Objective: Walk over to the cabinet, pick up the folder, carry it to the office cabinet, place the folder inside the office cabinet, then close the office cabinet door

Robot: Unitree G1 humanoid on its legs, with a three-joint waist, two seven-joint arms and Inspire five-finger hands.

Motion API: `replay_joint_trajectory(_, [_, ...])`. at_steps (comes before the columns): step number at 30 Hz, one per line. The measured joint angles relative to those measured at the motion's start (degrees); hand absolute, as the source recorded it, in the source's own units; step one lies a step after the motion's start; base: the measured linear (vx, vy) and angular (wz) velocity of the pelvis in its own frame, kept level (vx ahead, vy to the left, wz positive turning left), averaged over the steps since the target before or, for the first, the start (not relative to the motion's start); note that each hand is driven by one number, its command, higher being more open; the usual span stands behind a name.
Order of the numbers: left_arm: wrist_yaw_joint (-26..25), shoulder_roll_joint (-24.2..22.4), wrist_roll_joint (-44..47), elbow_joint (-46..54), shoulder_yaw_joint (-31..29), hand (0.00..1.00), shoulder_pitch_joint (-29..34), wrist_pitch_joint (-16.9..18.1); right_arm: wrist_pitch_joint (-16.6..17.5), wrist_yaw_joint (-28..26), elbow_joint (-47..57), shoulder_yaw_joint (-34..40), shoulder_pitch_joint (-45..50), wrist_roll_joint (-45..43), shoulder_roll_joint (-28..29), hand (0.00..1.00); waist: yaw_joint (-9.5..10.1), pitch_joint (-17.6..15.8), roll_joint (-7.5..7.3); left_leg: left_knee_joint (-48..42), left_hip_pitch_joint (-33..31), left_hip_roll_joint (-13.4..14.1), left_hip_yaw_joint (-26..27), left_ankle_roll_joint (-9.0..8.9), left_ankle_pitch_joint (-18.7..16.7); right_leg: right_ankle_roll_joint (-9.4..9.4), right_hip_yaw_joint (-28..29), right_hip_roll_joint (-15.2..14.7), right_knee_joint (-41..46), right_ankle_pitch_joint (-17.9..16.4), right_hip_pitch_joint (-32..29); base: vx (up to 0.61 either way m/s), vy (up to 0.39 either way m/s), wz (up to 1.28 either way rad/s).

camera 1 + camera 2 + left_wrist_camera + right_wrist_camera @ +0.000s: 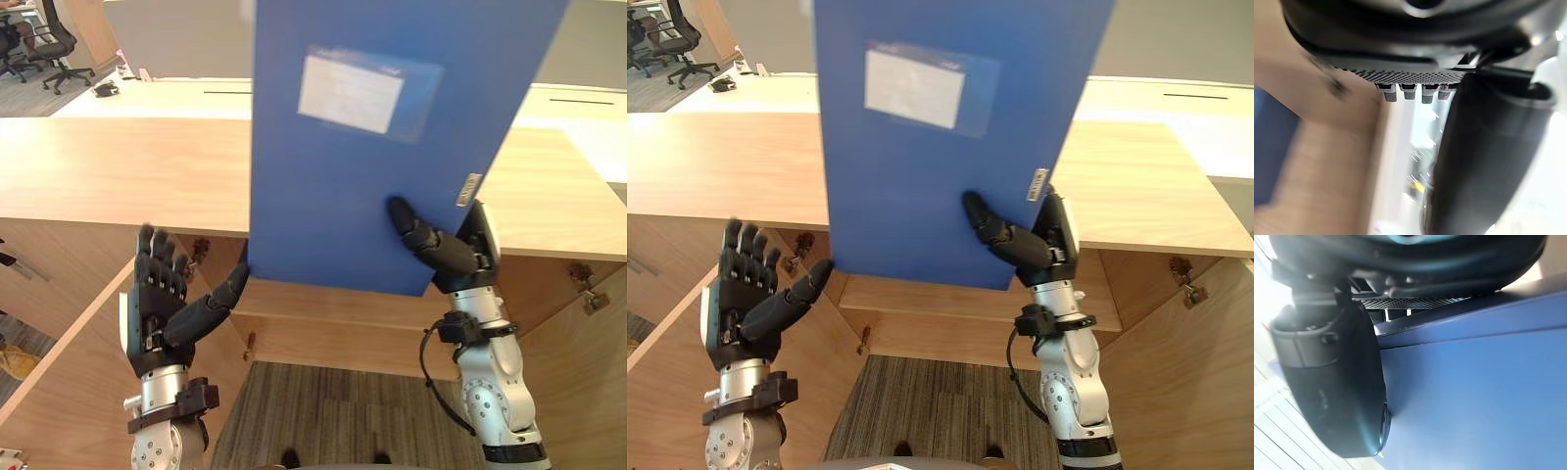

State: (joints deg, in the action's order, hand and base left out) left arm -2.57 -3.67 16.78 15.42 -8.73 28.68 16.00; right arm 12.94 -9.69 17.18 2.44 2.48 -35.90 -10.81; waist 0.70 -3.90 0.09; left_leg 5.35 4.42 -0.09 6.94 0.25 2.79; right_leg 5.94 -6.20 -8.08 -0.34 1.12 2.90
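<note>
A large blue folder [333, 196] with a white label stands upright in front of me, above the wooden cabinet top [118, 176]. My right hand [441, 250] is shut on its lower right edge, the thumb lying across the front face and the fingers hidden behind. The right wrist view has that thumb pressed on the blue cover [1474, 382]. My left hand [162, 304] is open at the lower left, palm sideways and fingers straight. Its thumb tip reaches the folder's lower left corner; I cannot tell whether it touches.
Below the top, the cabinet stands open, with one door [59, 372] swung out at the left and another [588, 372] at the right. A wooden shelf [323, 323] lies inside. Grey carpet [333, 411] is underfoot. Office chairs [49, 44] stand far left.
</note>
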Motion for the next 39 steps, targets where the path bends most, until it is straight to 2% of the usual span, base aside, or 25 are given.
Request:
replay_joint_trajectory(4, [0.4,0.5,-3.8,-14.9,-0.7,1.0,-0.3,-2.1,0.8,1.0,0.6,2.3,0.1,0.1,-0.2,0.0,-0.17,0.9,-0.3,0.0,-0.4,0.2,-0.2,-0.11,0.0,0.0,-0.3,0.1,-0.5,0.0,0.0,0.01,-0.012,0.02])
replay_joint_trajectory(7, [0.7,1.1,-6.9,-26.4,-0.8,1.0,-1.7,-3.6,0.9,1.0,1.3,1.2,0.5,1.9,-0.3,0.0,-0.27,0.9,-0.33,0.0,-0.5,0.2,-0.2,-0.19,0.0,0.0,-0.3,0.0,-0.6,0.0,-0.1,0.0,0.0,0.0])
replay_joint_trajectory(11, [2.1,4.7,-13.6,-50.1,-0.7,1.0,-6.4,-5.8,1.0,1.0,1.1,-8.2,0.5,5.4,-3.7,0.0,-0.71,0.8,-0.62,-0.1,-1.4,0.6,0.9,-0.23,-0.1,-0.07,1.1,0.3,-0.2,0.1,-1.8,-0.04,-0.011,-0.13])
replay_joint_trajectory(13, [2.9,6.7,-14.4,-54.4,-0.9,1.0,-7.8,-6.3,1.2,0.7,0.7,-13.6,0.5,7.6,-5.1,0.0,-0.71,0.1,-1.04,-0.4,-2.3,1.0,1.7,-0.54,-0.3,-0.23,2.0,0.7,0.6,0.1,-3.6,-0.06,-0.015,-0.22])
replay_joint_trajectory(15, [2.0,10.2,-17.0,-61.6,0.1,1.0,-13.7,-6.2,1.7,-0.3,-3.2,-22.8,-3.0,11.2,-6.9,0.0,-0.77,-4.4,-1.86,-8.4,-8.6,1.8,2.2,-1.08,-3.2,-0.97,2.9,0.9,4.6,-0.4,-8.2,-0.12,-0.036,-0.17])
replay_joint_trajectory(16, [1.6,10.7,-17.4,-62.7,0.2,1.0,-15.3,-6.3,1.7,-0.5,-4.5,-24.8,-4.5,12.5,-7.1,0.0,-0.74,-5.8,-1.93,-11.7,-11.0,2.2,2.4,-0.91,-4.3,-1.08,3.1,1.0,5.8,-0.4,-9.8,-0.17,-0.045,-0.22])
replay_joint_trajectory(18, [0.4,11.2,-18.0,-64.0,0.8,1.0,-19.6,-6.4,0.8,-0.3,-10.8,-30.8,-9.8,19.1,-7.9,0.0,-0.24,-11.0,-1.19,-22.9,-19.3,4.4,3.1,-0.73,-8.3,-1.41,4.3,2.4,10.0,-0.6,-15.6,-0.22,-0.015,-0.27])
replay_joint_trajectory(22, [-0.5,11.4,-17.8,-62.7,2.7,1.0,-24.9,-5.4,-0.8,1.6,-16.8,-33.9,-13.8,29.1,-8.9,0.0,0.03,-16.9,0.91,-32.0,-28.0,6.3,3.2,-0.84,-11.9,-1.41,5.2,3.3,17.1,-2.1,-23.8,-0.19,0.048,-0.16])
replay_joint_trajectory(26, [-2.6,11.1,-17.8,-62.0,5.6,1.0,-31.1,-4.8,-0.9,6.1,-21.8,-32.1,-18.8,35.8,-8.1,0.0,-0.08,-21.5,3.32,-39.5,-37.7,7.0,3.4,0.38,-13.2,-1.04,6.3,2.9,25.9,-3.9,-34.6,-0.13,0.056,-0.1])
replay_joint_trajectory(30, [-3.6,10.6,-16.7,-59.8,5.8,1.0,-33.3,-4.5,-1.4,9.4,-26.4,-26.8,-22.9,35.0,-2.3,0.0,0.32,-21.9,4.01,-46.7,-46.2,8.2,3.2,0.36,-15.8,-1.08,6.6,2.9,34.4,-6.9,-44.0,-0.11,0.014,-0.04])
replay_joint_trajectory(34, [-3.9,7.5,-15.2,-55.3,3.5,1.0,-35.9,-4.2,-1.4,14.3,-26.5,-18.9,-28.9,25.7,4.2,0.0,1.82,-22.6,4.47,-54.3,-55.7,9.2,2.1,0.29,-17.8,-1.26,6.6,2.8,43.5,-10.2,-53.9,-0.1,-0.03,0.03])
replay_joint_trajectory(36, [-3.9,6.3,-14.5,-51.8,3.6,1.0,-37.6,-4.2,-0.8,19.0,-27.4,-11.4,-34.8,19.1,7.2,0.0,3.29,-23.3,4.79,-58.1,-60.5,9.6,1.0,0.06,-18.6,-1.61,6.0,2.8,48.0,-11.7,-58.7,-0.05,-0.048,0.12])
replay_joint_trajectory(39, [-5.0,5.7,-14.2,-49.2,3.3,1.0,-37.8,-4.2,1.0,25.3,-28.8,-3.1,-41.1,11.3,8.8,0.0,4.36,-23.5,4.88,-61.5,-64.5,9.9,0.1,0.11,-19.0,-1.8,5.9,2.7,51.9,-13.2,-62.6,-0.01,-0.058,0.07])
